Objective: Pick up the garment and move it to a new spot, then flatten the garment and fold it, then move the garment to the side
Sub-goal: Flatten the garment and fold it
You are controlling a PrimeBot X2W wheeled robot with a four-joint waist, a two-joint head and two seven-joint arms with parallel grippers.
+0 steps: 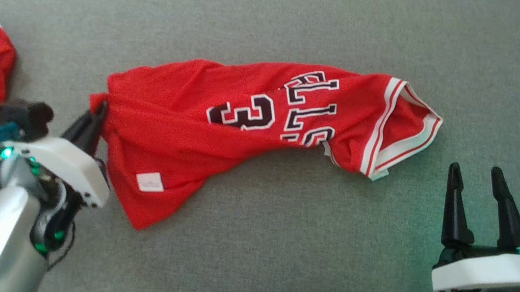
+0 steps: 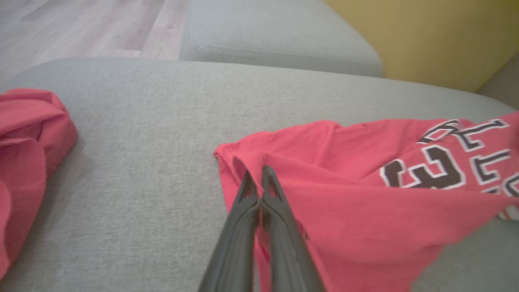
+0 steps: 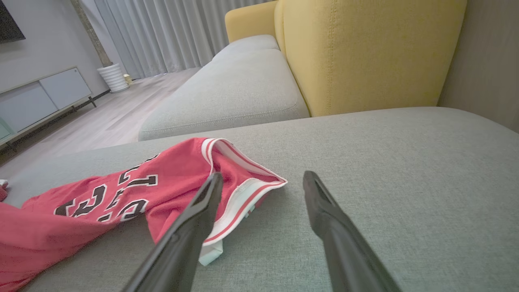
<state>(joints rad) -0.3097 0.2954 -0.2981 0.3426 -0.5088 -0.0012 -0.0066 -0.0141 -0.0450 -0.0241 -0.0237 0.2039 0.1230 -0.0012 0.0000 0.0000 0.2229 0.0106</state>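
The left end effector [image 1: 97, 114] is clamping one end of the jersey [image 1: 193, 110], lying bunched on the sofa [image 1: 273, 261]; the right end effector [image 1: 476, 178] is hovering, fingers apart, nearby. Flattening is seemingly starting; the right needs the striped end.

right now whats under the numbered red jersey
The jersey lies on the grey sofa cushion, which shows all around it. The left gripper pinches its edge. Anything else beneath the crumpled cloth is covered and cannot be seen.

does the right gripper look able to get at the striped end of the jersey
Probably yes: the right gripper is open beside the striped end of the jersey, with bare cushion between them.
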